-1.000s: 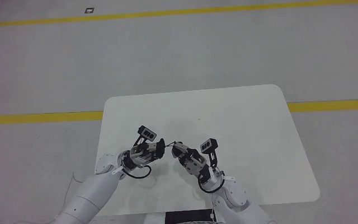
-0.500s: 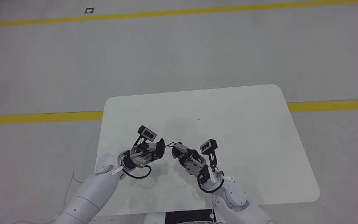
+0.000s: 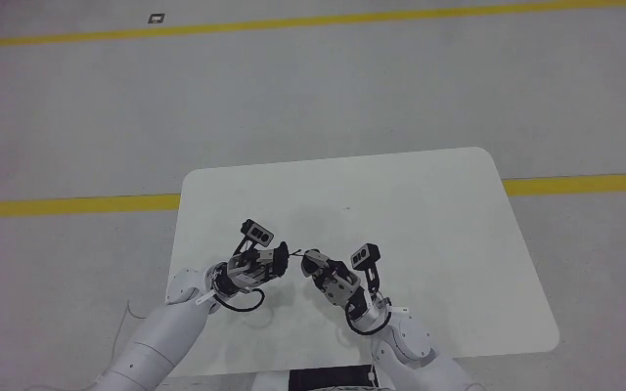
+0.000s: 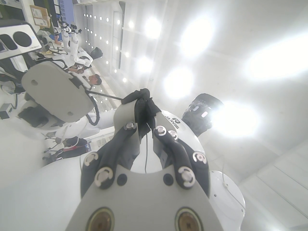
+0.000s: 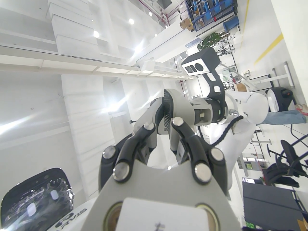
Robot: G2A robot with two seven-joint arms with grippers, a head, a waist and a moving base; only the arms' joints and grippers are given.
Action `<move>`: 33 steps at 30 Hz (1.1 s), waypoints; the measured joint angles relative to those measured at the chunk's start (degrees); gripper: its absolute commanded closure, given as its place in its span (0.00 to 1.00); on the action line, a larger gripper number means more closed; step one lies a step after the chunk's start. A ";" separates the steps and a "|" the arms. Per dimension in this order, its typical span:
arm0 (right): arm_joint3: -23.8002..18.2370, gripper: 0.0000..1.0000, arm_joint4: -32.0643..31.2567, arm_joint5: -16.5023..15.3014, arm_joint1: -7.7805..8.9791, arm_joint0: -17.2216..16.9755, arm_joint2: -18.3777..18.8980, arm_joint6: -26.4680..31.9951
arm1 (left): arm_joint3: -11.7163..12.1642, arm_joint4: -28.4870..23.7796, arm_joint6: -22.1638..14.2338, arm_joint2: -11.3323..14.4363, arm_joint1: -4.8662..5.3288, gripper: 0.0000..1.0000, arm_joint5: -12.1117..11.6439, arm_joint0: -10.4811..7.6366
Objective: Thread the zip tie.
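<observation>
A thin black zip tie spans the short gap between my two grippers above the middle of the white table. My left gripper is shut on it. In the left wrist view the fingertips pinch the zip tie, and its strap trails back toward the wrist. From there the strap runs across to my right gripper, which is also shut on it. In the right wrist view the right gripper has its ribbed pads pressed together, and the tie is hidden between them.
The tabletop is bare white with rounded corners. Grey floor with yellow lines surrounds it. Both grippers hang about midway between the front and back edges, left of the middle.
Almost nothing. The right gripper wavered a hair toward the left one and back; both stay shut on the zip tie.
</observation>
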 measured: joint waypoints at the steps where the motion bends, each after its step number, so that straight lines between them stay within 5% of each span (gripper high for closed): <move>1: 0.01 1.00 0.01 0.02 0.01 0.00 0.01 -0.03 | 0.00 0.00 0.00 0.00 0.00 1.00 0.00 0.00; 33: 1.49 1.00 0.30 0.27 0.28 0.36 -0.28 -1.06 | 0.00 0.00 0.00 0.00 0.00 1.00 0.00 0.00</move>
